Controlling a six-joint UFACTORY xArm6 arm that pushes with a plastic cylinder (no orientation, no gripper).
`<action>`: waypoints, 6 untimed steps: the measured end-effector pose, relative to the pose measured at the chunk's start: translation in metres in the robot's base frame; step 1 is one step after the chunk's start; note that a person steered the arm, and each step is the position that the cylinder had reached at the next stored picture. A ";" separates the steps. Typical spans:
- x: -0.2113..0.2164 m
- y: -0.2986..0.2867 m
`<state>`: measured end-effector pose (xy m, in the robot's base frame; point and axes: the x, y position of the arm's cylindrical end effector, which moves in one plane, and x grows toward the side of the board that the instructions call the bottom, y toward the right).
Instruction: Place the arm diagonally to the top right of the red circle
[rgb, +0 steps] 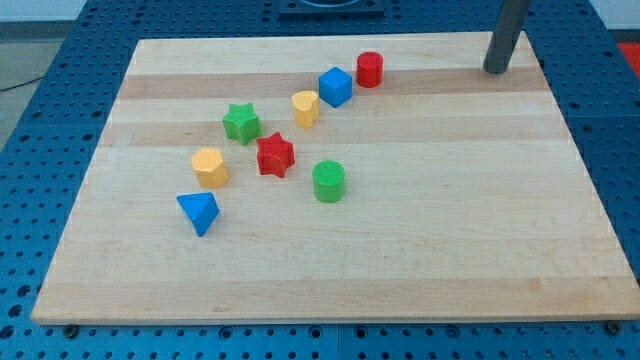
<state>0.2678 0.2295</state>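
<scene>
The red circle (370, 69) is a short red cylinder near the view's top, just right of centre. My rod comes down at the view's top right, and my tip (495, 71) rests on the board there. The tip is far to the right of the red circle, at about the same height in the view. It touches no block.
The wooden board (450, 220) holds a diagonal run of blocks: blue cube (335, 87), yellow heart (305, 107), green star (241, 122), red star (274, 155), green cylinder (328, 181), yellow hexagon (210, 166), blue triangle (199, 212).
</scene>
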 end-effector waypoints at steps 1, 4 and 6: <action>-0.015 -0.001; -0.020 -0.007; -0.020 -0.025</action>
